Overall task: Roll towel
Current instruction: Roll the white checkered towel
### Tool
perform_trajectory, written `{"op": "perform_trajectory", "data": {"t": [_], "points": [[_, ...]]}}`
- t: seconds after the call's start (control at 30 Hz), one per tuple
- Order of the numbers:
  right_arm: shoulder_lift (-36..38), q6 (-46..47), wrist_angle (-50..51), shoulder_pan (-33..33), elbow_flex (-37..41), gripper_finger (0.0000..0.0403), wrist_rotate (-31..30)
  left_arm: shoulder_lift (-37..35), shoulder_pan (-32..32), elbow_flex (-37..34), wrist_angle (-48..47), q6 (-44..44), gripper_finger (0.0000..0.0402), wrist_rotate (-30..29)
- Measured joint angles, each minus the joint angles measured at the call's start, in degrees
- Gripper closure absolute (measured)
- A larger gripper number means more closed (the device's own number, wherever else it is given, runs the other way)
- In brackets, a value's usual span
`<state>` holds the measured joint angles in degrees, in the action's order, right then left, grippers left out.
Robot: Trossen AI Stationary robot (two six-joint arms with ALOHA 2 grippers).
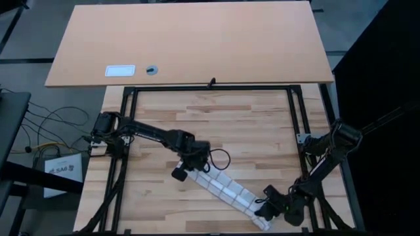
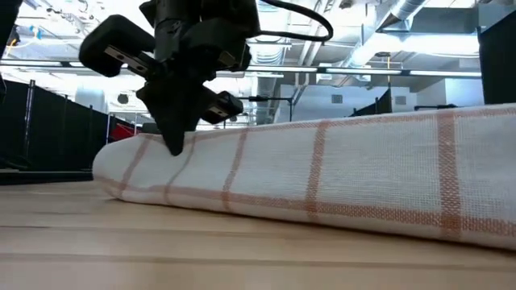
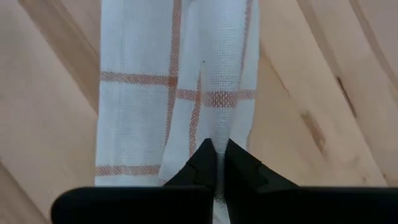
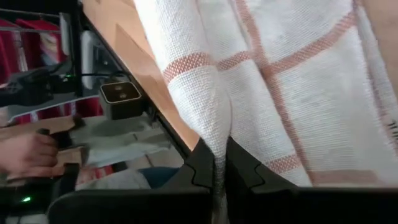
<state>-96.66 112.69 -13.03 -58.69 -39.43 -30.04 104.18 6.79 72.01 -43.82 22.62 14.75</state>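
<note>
On the butcher-block table, both grippers pinch a towel folded into a long strip.

Left gripper is closed on one end of the towel, right gripper on the other, near the table's front edge. Folding into a narrow band is still under way; no roll shows yet, so rolling remains. Behind lies an industrial room, with a person's hand visible beyond the table.
</note>
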Motion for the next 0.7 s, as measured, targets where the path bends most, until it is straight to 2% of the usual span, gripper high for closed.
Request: {"op": "perform_trajectory", "data": {"t": [0.17,0.4,0.53,0.7], "points": [[0.0,0.1,-6.8,-0.1,4.3,0.0403,0.0,0.0,-1.2,0.0,1.3,0.8,0.0402,0.0],[0.0,1.9,-10.8,-1.4,7.9,0.0403,-0.6,0.0,-1.6,0.0,1.6,2.4,0.0402,0.0],[0.0,1.5,-12.5,-1.4,8.7,0.0403,-0.7,0.0,-1.6,0.0,1.9,2.6,0.0402,0.0],[0.0,1.0,-13.0,-1.5,8.7,0.0403,-0.7,0.0,-1.7,0.0,3.4,3.2,0.0402,-2.9]]}}
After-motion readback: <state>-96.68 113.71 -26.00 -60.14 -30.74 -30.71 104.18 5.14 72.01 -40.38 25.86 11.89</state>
